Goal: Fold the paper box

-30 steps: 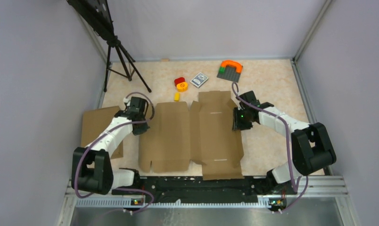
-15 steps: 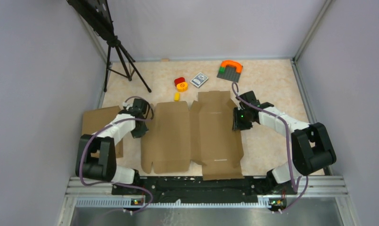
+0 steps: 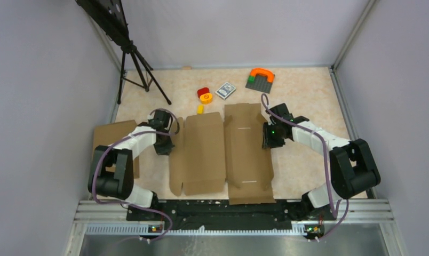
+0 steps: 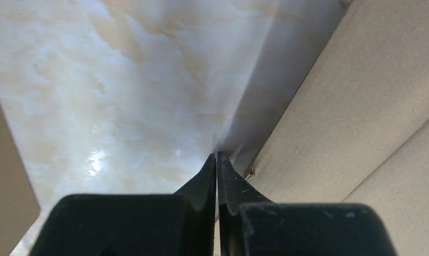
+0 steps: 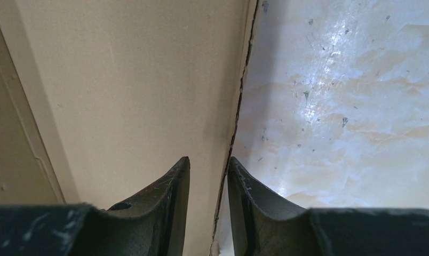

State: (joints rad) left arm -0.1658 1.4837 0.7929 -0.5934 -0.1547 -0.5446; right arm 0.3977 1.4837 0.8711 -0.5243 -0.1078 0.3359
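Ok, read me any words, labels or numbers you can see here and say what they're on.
No text can be read.
On the small patterned pack: print too small to read.
On the orange round piece: a dark mark, too blurred.
On the paper box: plain brown, no print in any view.

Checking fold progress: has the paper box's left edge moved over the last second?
Yes: on the paper box, the left edge sits further right, away from the other brown box.
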